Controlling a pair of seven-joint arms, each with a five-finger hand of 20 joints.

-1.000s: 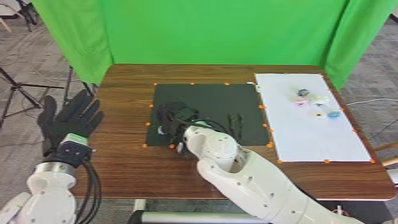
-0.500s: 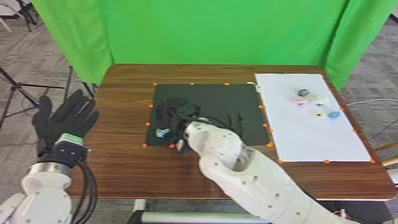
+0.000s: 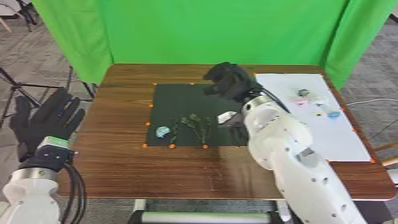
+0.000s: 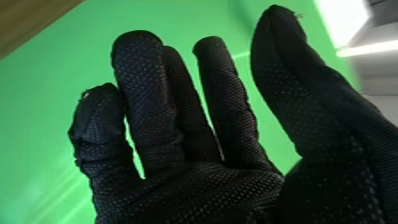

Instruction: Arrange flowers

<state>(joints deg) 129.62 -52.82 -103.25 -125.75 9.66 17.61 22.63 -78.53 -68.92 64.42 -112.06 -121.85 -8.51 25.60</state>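
In the head view my right hand [image 3: 231, 82] is over the far right part of the black mat [image 3: 182, 100], its fingers relaxed and holding nothing. The right wrist view shows that same hand [image 4: 187, 185] with fingers and thumb spread apart. Green stems [image 3: 195, 122] lie on the mat's near half, with a pale blue flower [image 3: 163, 131] at their left. A white part of my wrist mount sits beside my right forearm. Small pink, white and blue flowers [image 3: 334, 114] rest on the white sheet [image 3: 324, 142]. My left hand [image 3: 44, 120] is open off the table's left edge.
Orange markers [image 3: 172, 146] line the mat and the sheet. A green curtain [image 3: 218, 30] hangs behind the brown table [image 3: 124, 170]. The right arm crosses the table between mat and sheet, covering part of both.
My right hand has moved from the mat's left part toward its far right, uncovering the stems and the pale blue flower. The left hand has shifted slightly left.
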